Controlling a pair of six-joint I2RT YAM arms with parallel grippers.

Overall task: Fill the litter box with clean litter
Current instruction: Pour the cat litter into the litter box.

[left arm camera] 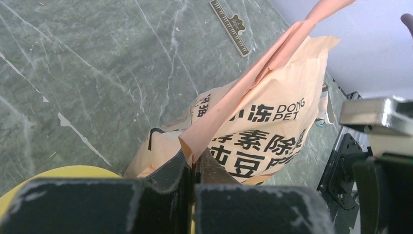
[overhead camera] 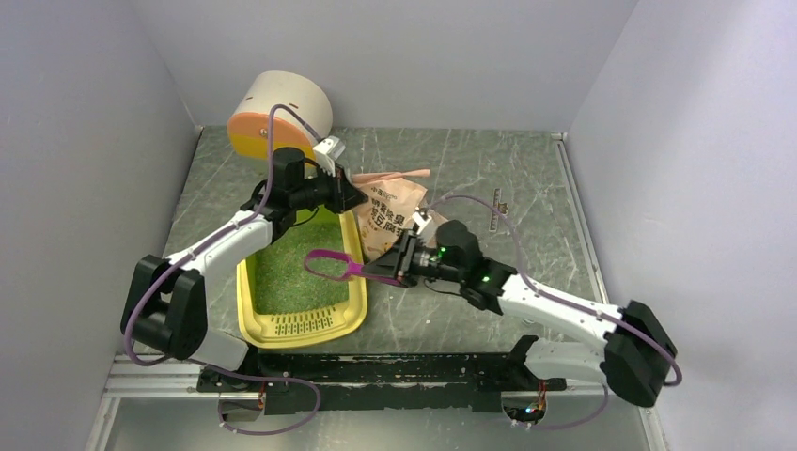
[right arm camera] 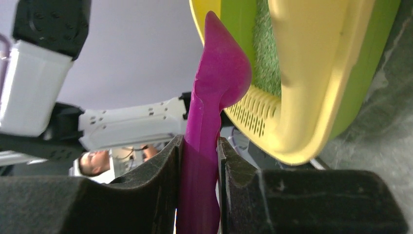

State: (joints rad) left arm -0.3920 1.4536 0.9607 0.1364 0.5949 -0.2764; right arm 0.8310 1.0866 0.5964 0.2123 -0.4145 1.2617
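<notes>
Behind the litter box (overhead camera: 303,326), off its far left corner, a white cylinder (overhead camera: 282,113) with an orange end lies on its side. The yellow box sits on the grey table (overhead camera: 489,160) with its slotted grille nearest the arm bases, and the clean litter (overhead camera: 287,272), fine green granules, covers its floor. At the box's far right corner the left gripper (left arm camera: 195,163) is clamped on the folded top edge of the pink-beige bag (left arm camera: 263,131), which stands just beside the box. The magenta scoop (right arm camera: 214,97) reaches over the box's right rim, its handle pinched in the right gripper (right arm camera: 199,146). Well right of the box lies a small brass ruler (overhead camera: 498,209).
</notes>
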